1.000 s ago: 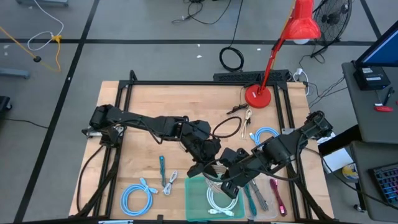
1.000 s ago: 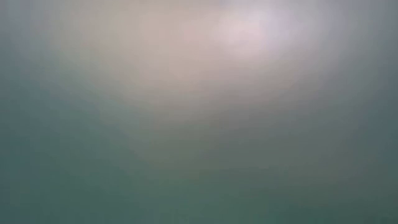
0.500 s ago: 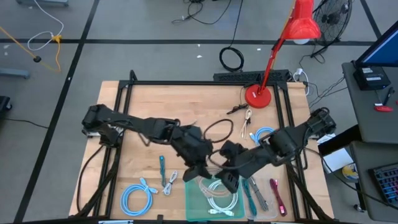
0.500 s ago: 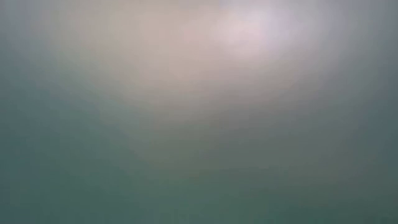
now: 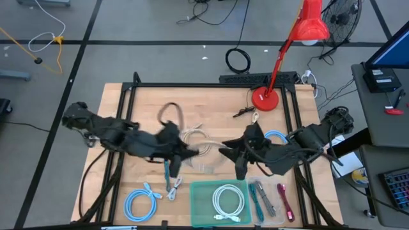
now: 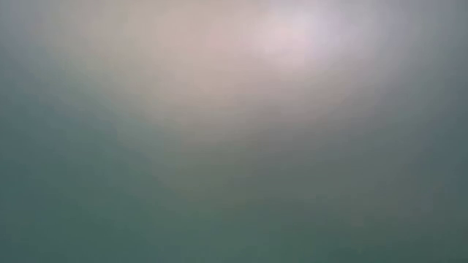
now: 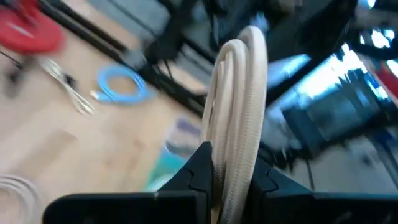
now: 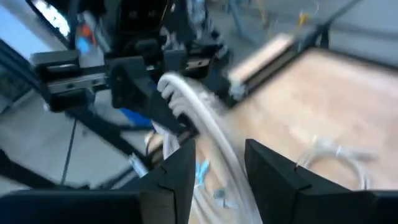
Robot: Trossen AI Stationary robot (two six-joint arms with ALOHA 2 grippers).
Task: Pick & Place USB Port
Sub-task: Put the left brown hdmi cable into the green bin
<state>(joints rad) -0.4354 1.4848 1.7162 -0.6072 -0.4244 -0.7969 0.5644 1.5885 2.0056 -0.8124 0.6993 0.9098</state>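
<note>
Left claw [image 7: 231,180] clamping beige cable [image 7: 239,106], right claw [image 8: 219,165] parted

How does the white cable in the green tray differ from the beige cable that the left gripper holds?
The white cable lies coiled flat in the green tray; the beige cable is pinched in the left gripper and stretches loosely over the table. The first is white, the second beige. Both are cables.

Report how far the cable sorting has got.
Done: a white cable lies coiled in the green tray. In hand: the left gripper is shut on a beige cable; the right gripper has its jaws open around it. Left: blue cables and other cords are on the table.
</note>
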